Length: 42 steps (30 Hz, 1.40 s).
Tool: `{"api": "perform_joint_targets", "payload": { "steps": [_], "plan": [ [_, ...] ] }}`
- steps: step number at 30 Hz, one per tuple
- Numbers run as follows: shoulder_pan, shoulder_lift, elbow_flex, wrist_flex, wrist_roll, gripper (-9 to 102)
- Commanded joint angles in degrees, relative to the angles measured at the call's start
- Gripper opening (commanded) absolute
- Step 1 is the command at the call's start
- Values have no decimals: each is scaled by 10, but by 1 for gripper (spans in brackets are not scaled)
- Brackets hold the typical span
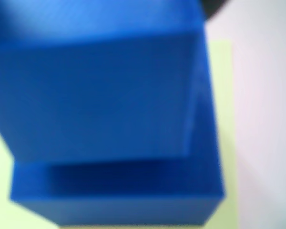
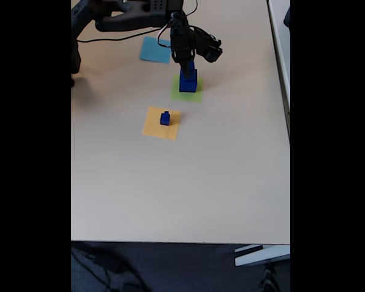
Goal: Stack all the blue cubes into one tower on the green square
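Observation:
In the fixed view my gripper [image 2: 187,62] reaches down from the arm at the top and is shut on a medium blue cube [image 2: 188,69]. That cube rests on or just above a larger blue cube [image 2: 188,83] standing on the green square [image 2: 196,95]. The wrist view shows the medium cube [image 1: 95,90] blurred and very close, overlapping the top of the larger cube [image 1: 133,198], with the green square [image 1: 221,95] around them. A small blue cube [image 2: 165,118] stands alone on an orange-yellow square [image 2: 153,128], nearer the camera.
A light-blue paper square [image 2: 152,50] lies behind the stack, under the arm. The arm's base and cables occupy the top left. The beige table [image 2: 219,182] stretches wide toward the front edge and the right.

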Motion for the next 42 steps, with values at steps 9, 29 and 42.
{"api": "perform_joint_targets", "payload": {
  "steps": [9, 29, 42],
  "plan": [
    [-4, 43, 24, -9, -11, 1],
    [1, 45, 23, -25, -34, 7],
    [2, 49, 20, -43, -55, 16]
  ]
}}
